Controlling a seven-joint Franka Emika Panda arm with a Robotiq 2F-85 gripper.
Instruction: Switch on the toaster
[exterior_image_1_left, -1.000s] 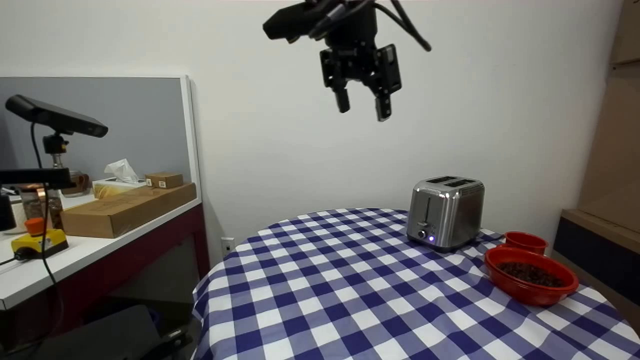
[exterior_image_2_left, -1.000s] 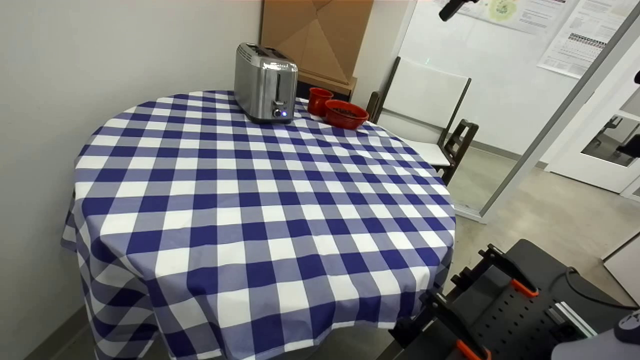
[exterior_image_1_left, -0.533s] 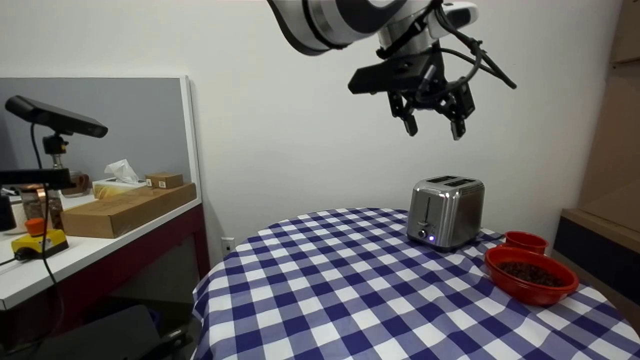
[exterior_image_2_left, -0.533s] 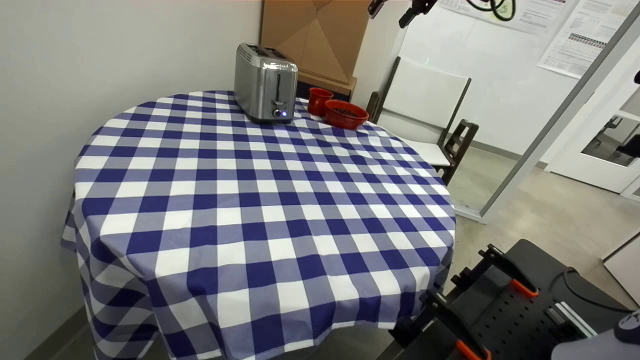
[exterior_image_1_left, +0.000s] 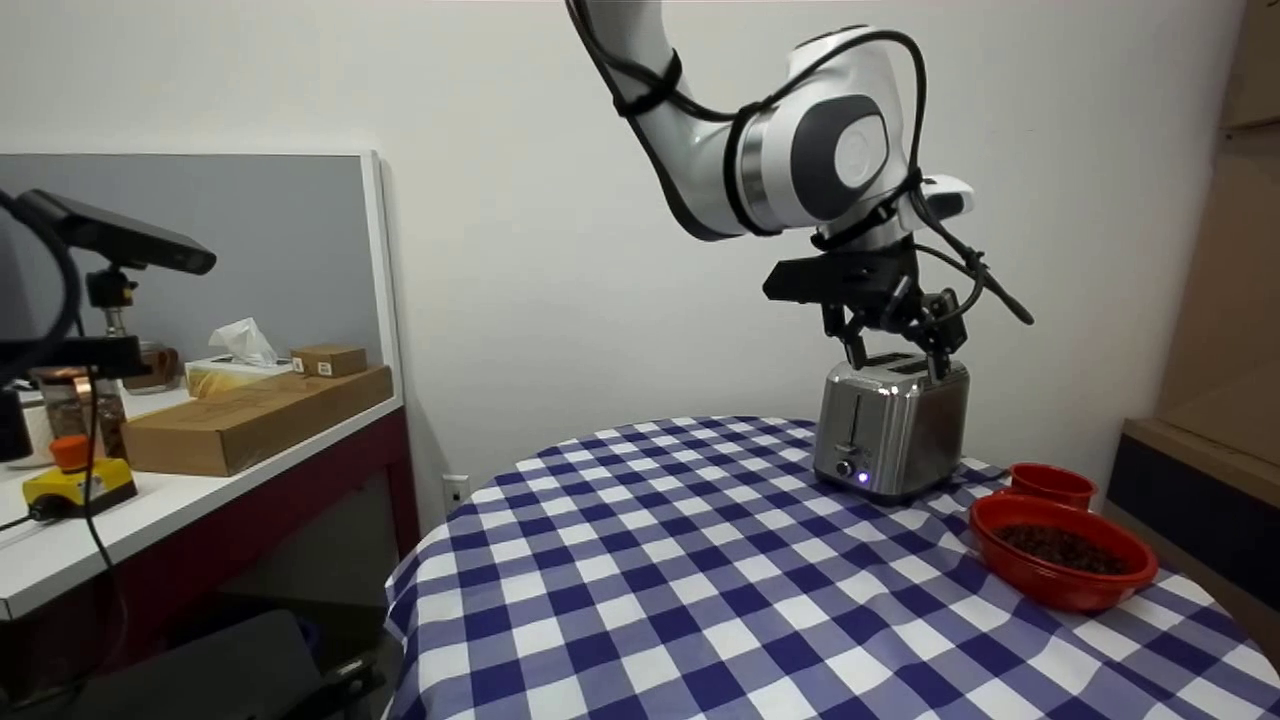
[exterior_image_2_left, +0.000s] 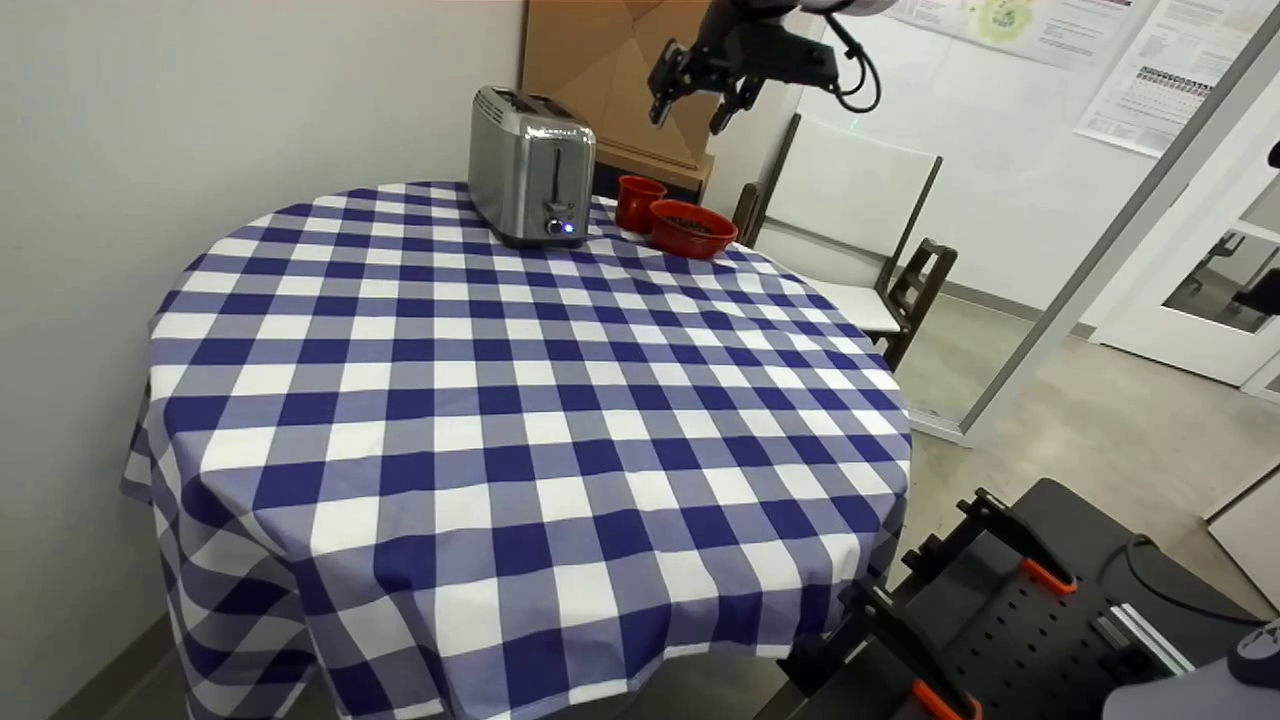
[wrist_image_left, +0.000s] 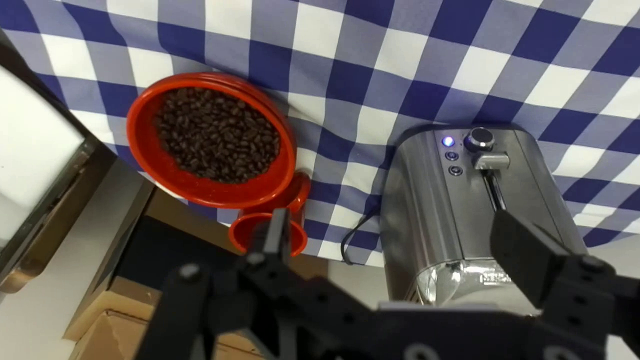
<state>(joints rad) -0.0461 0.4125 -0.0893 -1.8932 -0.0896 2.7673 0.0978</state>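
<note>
The silver toaster (exterior_image_1_left: 888, 440) stands upright on the checked tablecloth; it also shows in an exterior view (exterior_image_2_left: 530, 175) and in the wrist view (wrist_image_left: 425, 210). Its lever (wrist_image_left: 491, 161) sits at the low end of the slot, beside a round knob (wrist_image_left: 479, 138). A small light (wrist_image_left: 448, 141) glows blue-white. My gripper (exterior_image_1_left: 897, 368) is open and empty. In an exterior view the gripper (exterior_image_2_left: 687, 124) hangs to the right of the toaster, apart from it and above the red dishes. In the wrist view the gripper's fingers (wrist_image_left: 390, 225) are wide apart, one overlapping the toaster's front.
A red bowl (wrist_image_left: 215, 140) of dark beans and a red mug (wrist_image_left: 299, 225) stand beside the toaster. A black cord (wrist_image_left: 350, 240) lies by the toaster. A wall is behind the table. A chair (exterior_image_2_left: 850, 200) and cardboard (exterior_image_2_left: 630, 80) stand beyond the table's edge.
My arm has come down and toward the toaster's side of the table, the gripper staying open. The toaster, bowl and mug have not moved.
</note>
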